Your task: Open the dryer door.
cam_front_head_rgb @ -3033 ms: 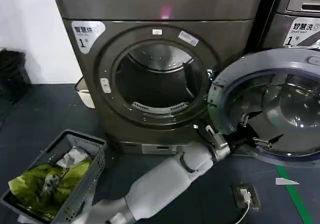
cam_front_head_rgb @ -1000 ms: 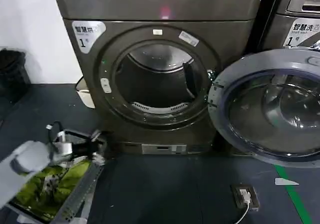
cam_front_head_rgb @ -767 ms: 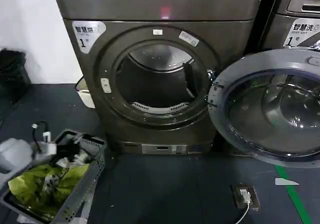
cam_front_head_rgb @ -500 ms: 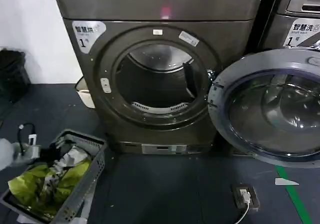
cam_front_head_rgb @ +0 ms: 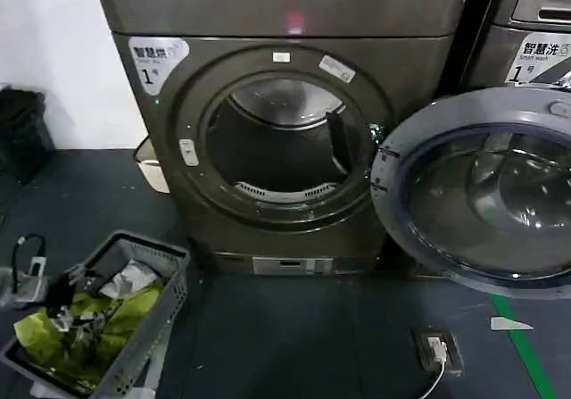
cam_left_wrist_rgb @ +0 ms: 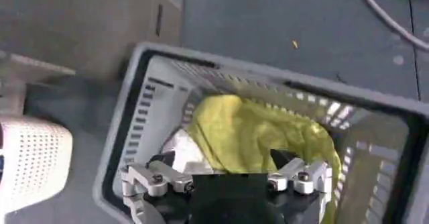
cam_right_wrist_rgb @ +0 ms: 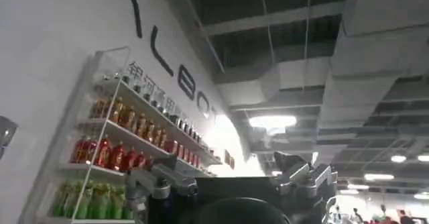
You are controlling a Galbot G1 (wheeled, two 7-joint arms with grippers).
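The dryer door (cam_front_head_rgb: 482, 198) stands swung wide open to the right of the dryer, its grey inner rim and dark domed glass facing me. The round drum opening (cam_front_head_rgb: 281, 149) is uncovered. My left gripper (cam_front_head_rgb: 64, 294) hangs at the far left, over the laundry basket and well apart from the door. In the left wrist view this gripper (cam_left_wrist_rgb: 224, 161) is open, with yellow-green cloth (cam_left_wrist_rgb: 255, 135) lying below it in the basket. My right gripper (cam_right_wrist_rgb: 228, 168) is open and points up toward a ceiling and a shelf of bottles.
A grey slotted laundry basket (cam_front_head_rgb: 165, 301) with cloth sits on the floor at front left. A neighbouring machine (cam_front_head_rgb: 526, 33) stands behind the open door. A floor socket with a cable (cam_front_head_rgb: 437, 350) and a green tape line (cam_front_head_rgb: 526, 350) lie at front right. A black bin (cam_front_head_rgb: 22, 131) stands far left.
My left arm has pulled away from the open door on the right and swung across to the far left, ending over the basket. The door has stayed open.
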